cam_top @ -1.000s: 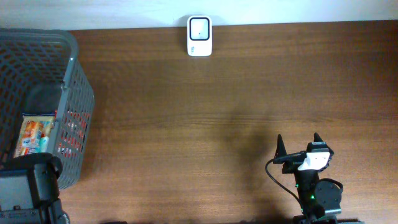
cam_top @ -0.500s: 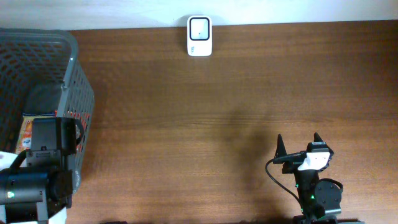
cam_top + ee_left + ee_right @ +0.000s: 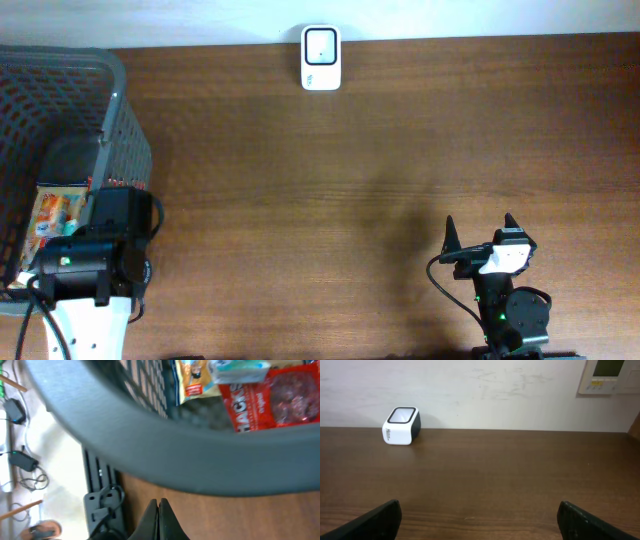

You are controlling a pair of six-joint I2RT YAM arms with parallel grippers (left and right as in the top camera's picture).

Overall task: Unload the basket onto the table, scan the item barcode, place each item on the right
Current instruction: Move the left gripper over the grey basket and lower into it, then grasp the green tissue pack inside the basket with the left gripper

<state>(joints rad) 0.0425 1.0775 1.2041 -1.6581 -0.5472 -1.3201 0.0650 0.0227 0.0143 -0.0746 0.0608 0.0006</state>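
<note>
Snack packs lie in the grey mesh basket (image 3: 120, 120) at the left: an orange pack (image 3: 52, 215) shows from overhead, and a red pack (image 3: 282, 397) and an orange one (image 3: 194, 380) show past the rim in the left wrist view. My left gripper (image 3: 160, 506) is shut with nothing in it, just outside the basket's thick rim (image 3: 165, 455); overhead it (image 3: 122, 208) sits at the basket's near right corner. The white barcode scanner (image 3: 321, 58) (image 3: 401, 425) stands at the table's far edge. My right gripper (image 3: 482, 230) (image 3: 480, 521) is open and holds nothing, low over the near right of the table.
Off the table's left edge the floor shows cables and chargers (image 3: 20, 455). A wall with a control panel (image 3: 612, 375) rises behind the far edge. Brown tabletop (image 3: 330, 210) spans the distance from basket to right arm.
My left arm has swung up from the near left corner and across to the basket's near right corner. The right arm has not moved.
</note>
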